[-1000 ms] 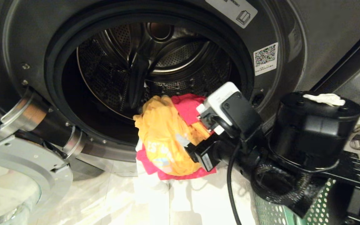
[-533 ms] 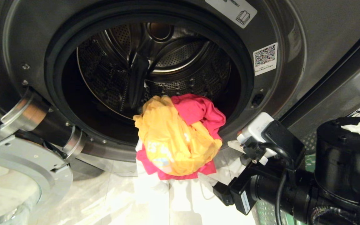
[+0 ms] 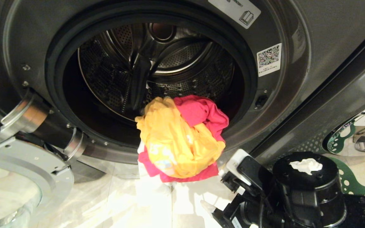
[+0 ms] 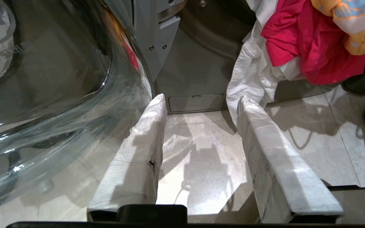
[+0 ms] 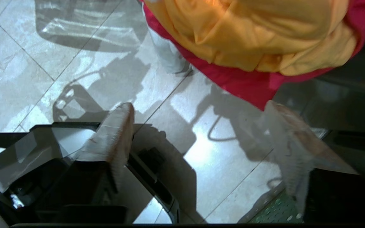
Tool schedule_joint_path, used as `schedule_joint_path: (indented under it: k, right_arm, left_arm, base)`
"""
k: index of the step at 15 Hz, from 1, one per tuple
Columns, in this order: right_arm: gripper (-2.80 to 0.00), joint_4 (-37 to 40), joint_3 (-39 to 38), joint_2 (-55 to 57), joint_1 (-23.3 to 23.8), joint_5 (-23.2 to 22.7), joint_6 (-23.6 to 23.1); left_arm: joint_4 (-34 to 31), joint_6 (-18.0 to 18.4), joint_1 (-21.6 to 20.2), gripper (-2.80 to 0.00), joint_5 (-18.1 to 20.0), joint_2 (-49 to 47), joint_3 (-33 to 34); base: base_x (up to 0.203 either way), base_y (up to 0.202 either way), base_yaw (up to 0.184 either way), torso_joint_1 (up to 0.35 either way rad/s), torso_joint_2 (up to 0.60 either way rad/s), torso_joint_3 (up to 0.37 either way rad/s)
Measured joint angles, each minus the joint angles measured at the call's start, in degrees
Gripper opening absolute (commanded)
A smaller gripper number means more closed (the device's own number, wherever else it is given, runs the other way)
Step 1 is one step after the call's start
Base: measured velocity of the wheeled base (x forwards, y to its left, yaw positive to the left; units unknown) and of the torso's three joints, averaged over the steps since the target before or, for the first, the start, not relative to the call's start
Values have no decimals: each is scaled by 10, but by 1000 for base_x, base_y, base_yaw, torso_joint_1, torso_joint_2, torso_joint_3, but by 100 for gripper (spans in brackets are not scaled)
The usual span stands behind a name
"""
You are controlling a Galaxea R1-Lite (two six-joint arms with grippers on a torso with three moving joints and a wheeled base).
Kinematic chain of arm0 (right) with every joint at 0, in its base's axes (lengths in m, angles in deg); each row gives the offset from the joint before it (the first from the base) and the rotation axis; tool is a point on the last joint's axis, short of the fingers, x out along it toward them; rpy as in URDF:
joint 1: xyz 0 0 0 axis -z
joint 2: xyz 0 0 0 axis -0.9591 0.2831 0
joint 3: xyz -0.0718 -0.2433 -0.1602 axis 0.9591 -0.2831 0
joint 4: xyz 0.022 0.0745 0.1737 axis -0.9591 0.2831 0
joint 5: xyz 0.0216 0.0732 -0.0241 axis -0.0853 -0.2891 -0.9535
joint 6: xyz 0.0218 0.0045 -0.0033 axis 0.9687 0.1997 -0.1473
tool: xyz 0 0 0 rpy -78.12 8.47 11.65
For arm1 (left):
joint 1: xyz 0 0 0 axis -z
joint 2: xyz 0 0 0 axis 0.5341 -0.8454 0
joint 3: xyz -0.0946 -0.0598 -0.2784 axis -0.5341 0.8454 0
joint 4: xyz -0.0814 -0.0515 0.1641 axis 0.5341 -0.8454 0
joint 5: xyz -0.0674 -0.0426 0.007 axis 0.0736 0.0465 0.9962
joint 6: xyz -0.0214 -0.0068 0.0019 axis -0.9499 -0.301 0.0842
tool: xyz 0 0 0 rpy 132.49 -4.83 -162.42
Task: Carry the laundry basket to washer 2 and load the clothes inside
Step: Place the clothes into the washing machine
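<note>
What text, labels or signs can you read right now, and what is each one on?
None reads clearly.
White label on the washer front: a pictogram, print too small.
QR sticker beside the opening: code only, caption unreadable.
Door glass: grey characters, mirrored and blurred.
Yellow-orange garment: pale print, illegible.

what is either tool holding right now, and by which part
Nothing. The right tool stands open over the floor, below the clothes that hang from washer 2's doorway. The left tool is open and empty too.
</note>
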Motion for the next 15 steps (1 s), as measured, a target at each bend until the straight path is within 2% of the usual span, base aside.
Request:
schedule_joint_path:
  k: [2, 6, 9, 12, 15]
  right_arm:
    - [-280, -10, -7, 19, 0, 0, 1]
    - [-280, -88, -21, 79, 1, 2, 11]
    - [-280, -100, -24, 126, 1, 0, 12]
    - [-280, -132, 4, 176, 11, -1, 10]
    - [-280, -157, 60, 216, 46, -1, 6]
  left_arm:
    - [0, 0, 0, -280, 0, 0, 0]
    - [1, -2, 0, -280, -1, 0, 0]
    - [1, -2, 0, -280, -1, 0, 0]
    - [1, -2, 0, -280, -1, 0, 0]
    - [1, -2, 0, -280, -1, 0, 0]
  base:
    - [0, 0, 0, 0, 0, 0]
    - [0, 0, 0, 0, 0, 0]
    - [0, 0, 0, 0, 0, 0]
    - [0, 0, 0, 0, 0, 0]
    - [0, 0, 0, 0, 0, 0]
